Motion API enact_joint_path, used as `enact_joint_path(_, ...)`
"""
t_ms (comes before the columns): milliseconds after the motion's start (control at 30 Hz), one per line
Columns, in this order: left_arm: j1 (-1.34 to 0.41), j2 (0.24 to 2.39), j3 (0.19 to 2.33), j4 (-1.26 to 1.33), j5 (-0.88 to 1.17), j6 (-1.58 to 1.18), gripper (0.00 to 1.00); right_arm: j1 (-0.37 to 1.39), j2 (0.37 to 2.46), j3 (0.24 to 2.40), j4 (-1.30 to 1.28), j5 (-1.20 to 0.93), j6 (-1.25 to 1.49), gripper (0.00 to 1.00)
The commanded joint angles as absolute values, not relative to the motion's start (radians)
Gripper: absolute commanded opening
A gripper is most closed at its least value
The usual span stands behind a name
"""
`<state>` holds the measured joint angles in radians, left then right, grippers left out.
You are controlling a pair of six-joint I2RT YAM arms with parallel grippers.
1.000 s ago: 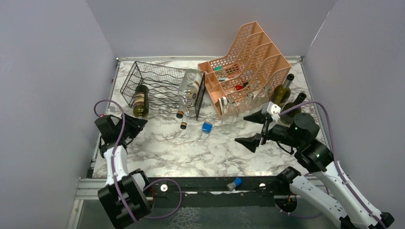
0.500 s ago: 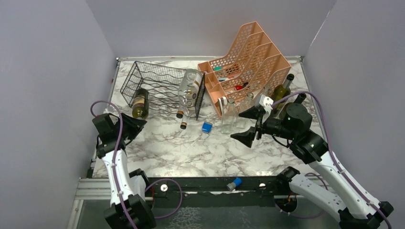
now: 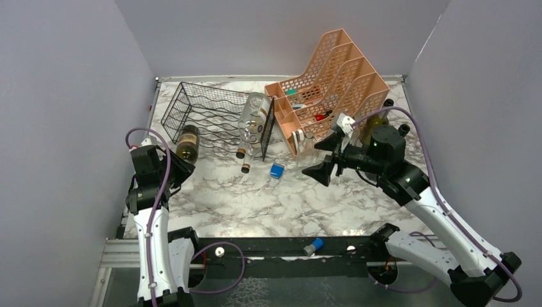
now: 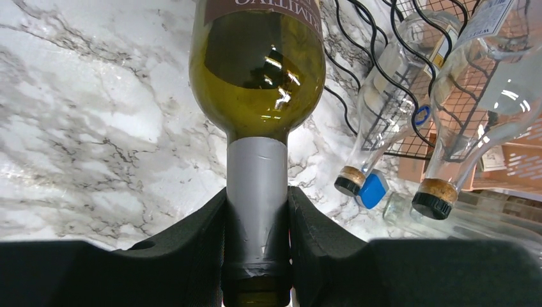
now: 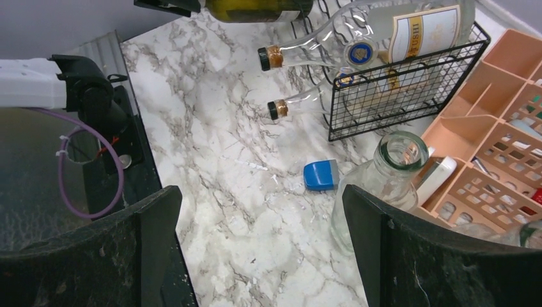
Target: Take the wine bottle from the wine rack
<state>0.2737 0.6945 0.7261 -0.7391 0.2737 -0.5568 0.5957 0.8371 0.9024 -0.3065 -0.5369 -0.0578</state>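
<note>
My left gripper (image 3: 174, 167) is shut on the grey-foiled neck of a green wine bottle (image 3: 187, 142). In the left wrist view the pads (image 4: 204, 236) clamp the neck on both sides, and the bottle (image 4: 257, 70) points away from me. Its body is at the front left corner of the black wire rack (image 3: 211, 112); I cannot tell if it still rests on the wires. Two clear bottles (image 3: 253, 125) lie in the rack's right side, necks sticking out. My right gripper (image 3: 326, 157) is open and empty above the marble table, right of the rack.
A peach perforated organizer (image 3: 332, 77) stands behind the right gripper, with clear upright bottles (image 5: 390, 173) and dark bottles (image 3: 377, 118) beside it. A small blue object (image 3: 277, 170) lies on the table (image 3: 255, 198). Grey walls close in the left, back and right.
The left arm has straightened up and the green bottle looks shorter and drawn slightly toward me. The right arm has swung left and farther over the table, jaws still open.
</note>
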Motion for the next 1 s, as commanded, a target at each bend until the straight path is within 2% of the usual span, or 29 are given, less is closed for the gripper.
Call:
enact_joint_path(0, 0.236, 0.653, 0.827, -0.709, 0.243, -0.494, 0.00, 0.602, 0.929, 0.981, -0.268, -0.605, 0.016, 1.00)
enact_joint_path(267, 0.115, 0.637, 0.912, -0.723, 0.197, -0.364, 0.00, 0.702, 1.086, 1.132, -0.256, -0.532, 0.047, 1.00)
enact_joint_path(533, 0.069, 0.628, 0.922, -0.743, 0.236, -0.292, 0.00, 0.831, 1.271, 1.212, -0.197, -0.482, 0.006, 1.00)
enact_joint_path(967, 0.021, 0.628, 0.981, -0.805, 0.207, -0.179, 0.00, 1.089, 1.563, 1.264, 0.152, -0.243, -0.196, 1.00)
